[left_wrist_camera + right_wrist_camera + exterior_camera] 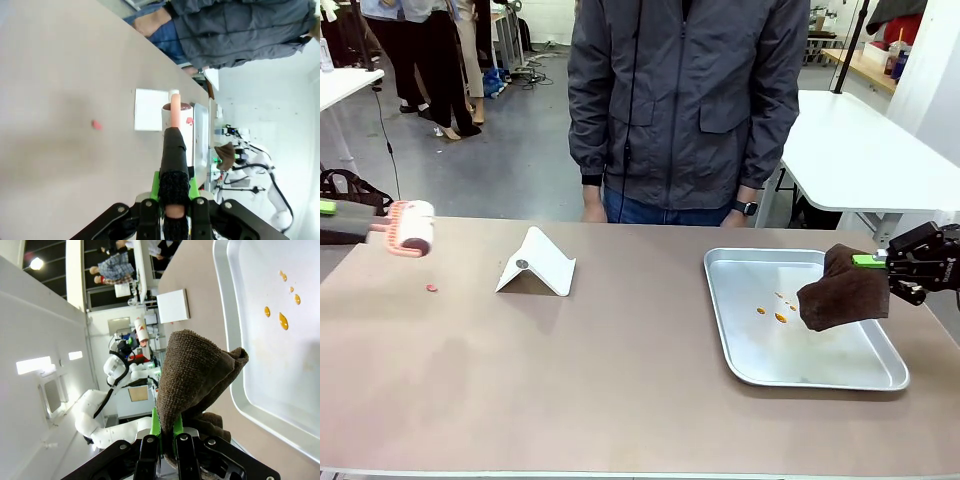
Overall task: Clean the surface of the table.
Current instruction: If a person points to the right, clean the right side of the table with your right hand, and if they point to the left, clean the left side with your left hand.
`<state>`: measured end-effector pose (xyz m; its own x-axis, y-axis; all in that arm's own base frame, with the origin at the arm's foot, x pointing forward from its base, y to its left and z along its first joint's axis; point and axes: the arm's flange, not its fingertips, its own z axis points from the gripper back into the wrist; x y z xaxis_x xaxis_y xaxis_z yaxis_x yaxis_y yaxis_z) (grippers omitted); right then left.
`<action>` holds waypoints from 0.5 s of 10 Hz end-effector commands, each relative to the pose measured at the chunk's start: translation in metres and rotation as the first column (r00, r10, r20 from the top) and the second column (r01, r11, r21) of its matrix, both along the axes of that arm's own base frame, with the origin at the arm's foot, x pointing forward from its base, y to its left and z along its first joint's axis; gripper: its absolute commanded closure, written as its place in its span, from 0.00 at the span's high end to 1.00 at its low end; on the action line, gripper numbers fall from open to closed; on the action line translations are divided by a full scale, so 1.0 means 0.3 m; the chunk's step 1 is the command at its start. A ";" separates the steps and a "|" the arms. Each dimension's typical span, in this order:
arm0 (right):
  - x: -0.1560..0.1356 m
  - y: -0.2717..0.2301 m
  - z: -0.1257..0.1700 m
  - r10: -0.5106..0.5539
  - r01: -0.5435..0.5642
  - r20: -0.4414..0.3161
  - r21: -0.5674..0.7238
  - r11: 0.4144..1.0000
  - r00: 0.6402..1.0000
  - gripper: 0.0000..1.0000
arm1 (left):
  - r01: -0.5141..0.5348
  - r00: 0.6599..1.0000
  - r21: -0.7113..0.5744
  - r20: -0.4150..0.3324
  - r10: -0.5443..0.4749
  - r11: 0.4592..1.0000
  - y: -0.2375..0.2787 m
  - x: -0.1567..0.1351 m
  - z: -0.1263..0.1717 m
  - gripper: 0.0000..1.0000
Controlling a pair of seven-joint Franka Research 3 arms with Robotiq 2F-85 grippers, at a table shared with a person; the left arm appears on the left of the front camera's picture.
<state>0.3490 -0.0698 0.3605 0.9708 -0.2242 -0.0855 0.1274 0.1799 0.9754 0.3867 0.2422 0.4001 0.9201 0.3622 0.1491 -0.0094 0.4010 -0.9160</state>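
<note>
Front view: the counter spans our foreground, rigid, smooth, matte; we judge it wants pressing, not grasping. A pink crumb lies toward nine o'clock, a steel tray toward three. Left wrist: our left end effector clamps the handle of a lint roller. Right wrist: our right end effector pinches a brown cloth.

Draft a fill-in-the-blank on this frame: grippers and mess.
The right gripper is shut on a brown ___.
The left gripper is shut on a lint ___.
The orange drops lie in the steel ___.
The pink crumb lies on the ___.
Missing: cloth; roller; tray; table.
</note>
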 end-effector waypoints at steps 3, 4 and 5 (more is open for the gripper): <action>-0.003 0.004 0.012 0.007 -0.007 -0.008 0.001 1.000 1.000 0.00 | -0.119 0.993 -0.005 -0.007 0.119 0.993 0.302 -0.255 -0.023 0.22; -0.003 0.004 0.012 0.007 -0.007 -0.008 0.001 1.000 1.000 0.00 | -0.128 0.992 0.018 -0.014 0.129 0.992 0.348 -0.299 -0.046 0.22; -0.003 0.004 0.012 0.007 -0.007 -0.008 0.001 1.000 1.000 0.00 | -0.111 0.993 0.008 -0.026 0.111 0.994 0.384 -0.329 -0.067 0.22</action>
<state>0.3490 -0.0698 0.3605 0.9708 -0.2241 -0.0856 0.1275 0.1799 0.9754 0.2840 0.3525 0.3829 0.8546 0.5051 0.1206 -0.1101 0.4033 -0.9084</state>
